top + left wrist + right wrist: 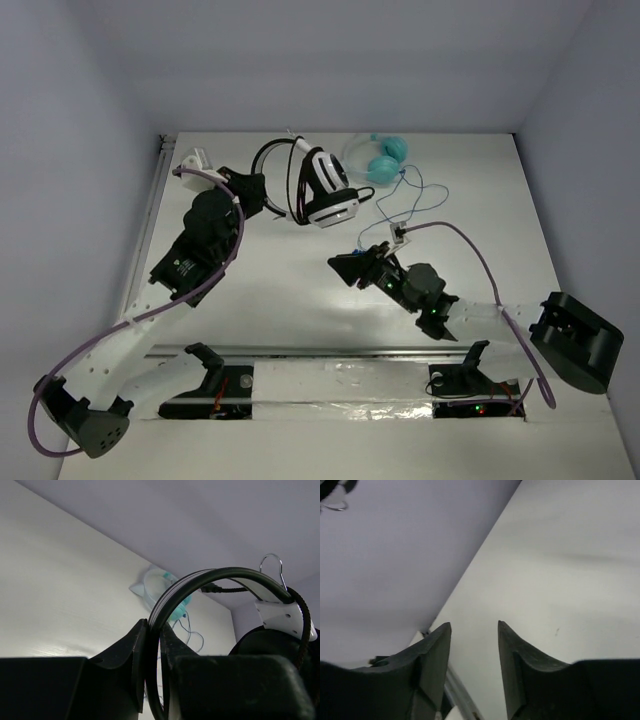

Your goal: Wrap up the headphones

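Left gripper (154, 626) pinches the headband (220, 574) of the headphones (328, 190), held up well above the table (300, 310). Right gripper (474, 625), spread, holds nothing. Cable (230, 589) wrapping appears incomplete.

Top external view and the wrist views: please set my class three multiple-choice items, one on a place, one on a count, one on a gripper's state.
1. In the top view, where do the teal headphones lie from the white-and-black headphones?
A. to their right
B. to their left
C. down by the arm bases

2. How many pairs of headphones are in view?
A. one
B. two
C. three

3. How does the left gripper stand?
A. open and empty
B. shut on a blue cord
C. shut on the black headband

Answers:
1 A, the teal pair sits just right of the big pair.
2 B, one teal pair and one white-and-black pair show.
3 C, the left wrist view shows the headband pinched in its jaws.
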Action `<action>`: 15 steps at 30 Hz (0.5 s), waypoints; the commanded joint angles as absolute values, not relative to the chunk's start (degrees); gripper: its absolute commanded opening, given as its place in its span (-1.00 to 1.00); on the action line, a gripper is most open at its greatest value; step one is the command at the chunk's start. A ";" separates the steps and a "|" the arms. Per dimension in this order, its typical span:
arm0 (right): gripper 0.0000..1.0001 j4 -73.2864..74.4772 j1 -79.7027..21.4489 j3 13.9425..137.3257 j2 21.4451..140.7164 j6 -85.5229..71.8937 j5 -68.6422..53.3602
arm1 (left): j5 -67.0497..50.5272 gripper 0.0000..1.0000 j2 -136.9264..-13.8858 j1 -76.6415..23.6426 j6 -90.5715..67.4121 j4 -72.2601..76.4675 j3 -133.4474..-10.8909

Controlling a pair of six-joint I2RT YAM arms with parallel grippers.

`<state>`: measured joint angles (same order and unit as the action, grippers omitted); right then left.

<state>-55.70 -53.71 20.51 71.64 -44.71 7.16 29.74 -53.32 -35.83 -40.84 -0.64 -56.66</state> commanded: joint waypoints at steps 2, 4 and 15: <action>0.05 -54.85 -53.00 23.81 70.58 -36.31 10.72 | 24.18 -1.00 -51.15 -36.47 -43.15 -3.24 -63.63; 0.19 -54.15 -52.29 25.04 69.96 -33.77 11.07 | 21.63 -1.00 -50.98 -36.47 -43.50 -4.13 -64.42; 0.36 -51.33 -50.10 32.33 71.89 -26.54 -2.52 | 15.65 -1.00 -50.71 -38.23 -43.42 -7.12 -66.89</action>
<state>-50.96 -50.24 28.34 70.83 -30.13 4.05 17.78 -52.75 -37.54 -40.82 -12.82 -62.78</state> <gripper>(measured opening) 0.679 0.090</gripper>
